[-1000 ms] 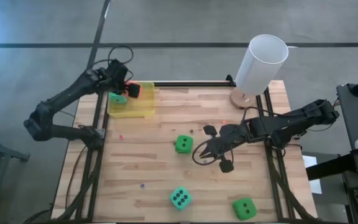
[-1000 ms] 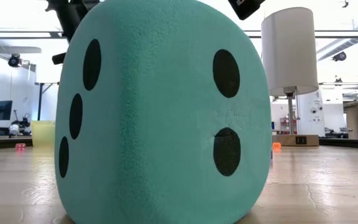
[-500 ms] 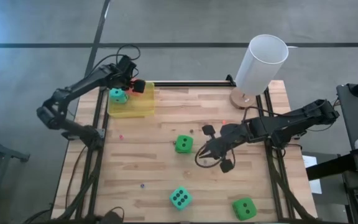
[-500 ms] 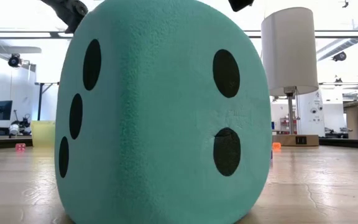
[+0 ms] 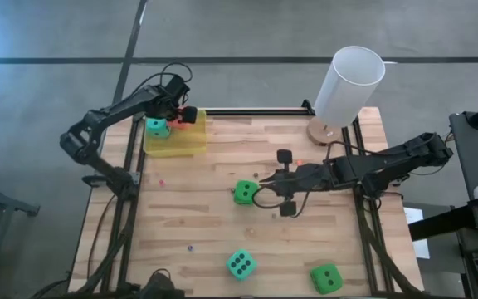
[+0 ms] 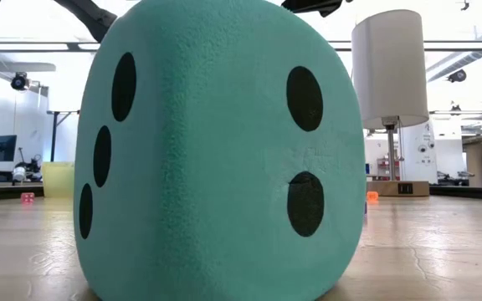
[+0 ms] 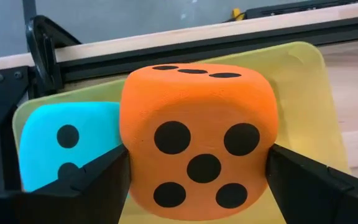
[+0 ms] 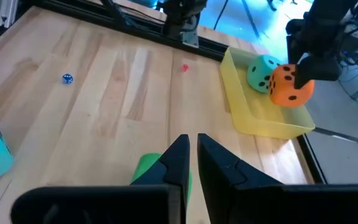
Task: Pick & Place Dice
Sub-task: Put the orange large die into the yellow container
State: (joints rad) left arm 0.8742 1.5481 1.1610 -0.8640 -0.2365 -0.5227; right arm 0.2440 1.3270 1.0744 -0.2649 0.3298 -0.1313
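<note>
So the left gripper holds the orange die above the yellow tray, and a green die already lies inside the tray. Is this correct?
Not quite. The die in the yellow tray is teal, not green, as the left wrist view and right wrist view show. The rest holds: the left gripper grips the orange die above the tray.

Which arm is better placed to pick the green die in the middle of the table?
Right. The right gripper is beside the green die; the left gripper holds the orange die over the yellow tray.
</note>
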